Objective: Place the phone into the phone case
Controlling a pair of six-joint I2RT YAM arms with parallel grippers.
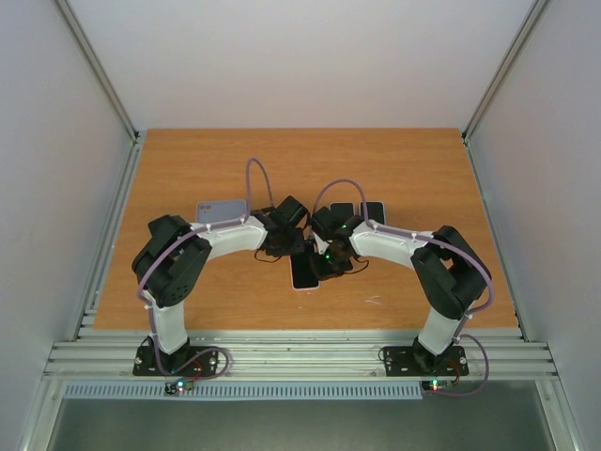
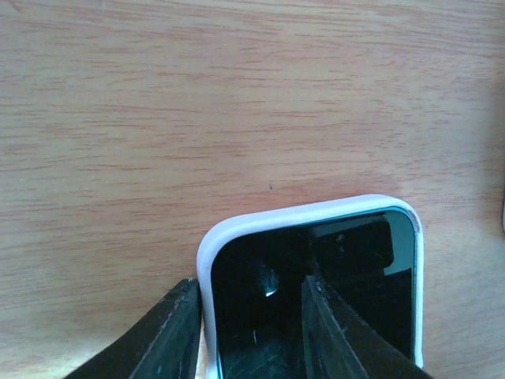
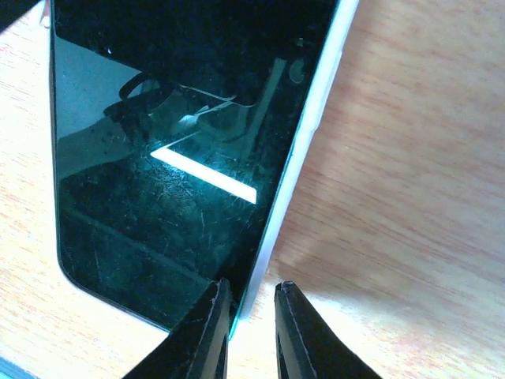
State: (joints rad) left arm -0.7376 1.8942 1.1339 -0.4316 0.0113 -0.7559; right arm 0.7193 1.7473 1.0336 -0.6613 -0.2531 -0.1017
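My left gripper (image 2: 251, 284) is down at one corner of the phone (image 2: 359, 288) with its jaws parted. One finger (image 2: 170, 335) sits just outside the white phone case (image 2: 237, 230), beside its rim, and the other stands over the dark glass. Nothing is squeezed between them; that hand is released and straddles the case's edge. My right gripper (image 3: 252, 286) has its jaws drawn nearly together, with only a thin slot between them. The long white side of the case runs straight down into that slot. I cannot tell whether I am pinching that rim or only hovering at it.

The phone lies flat, screen up, on the wooden table (image 1: 188, 169), between my two wrists and a little nearer my bases. At the corner my left wrist sees, the white rim wraps round the glass with a thin teal line between them. From my right wrist the rim follows one long side, and the glass looks scratched and smudged. Farther out, a pale blue-grey slab (image 1: 222, 209) lies by my left arm and two dark slabs (image 1: 374, 209) by my right.
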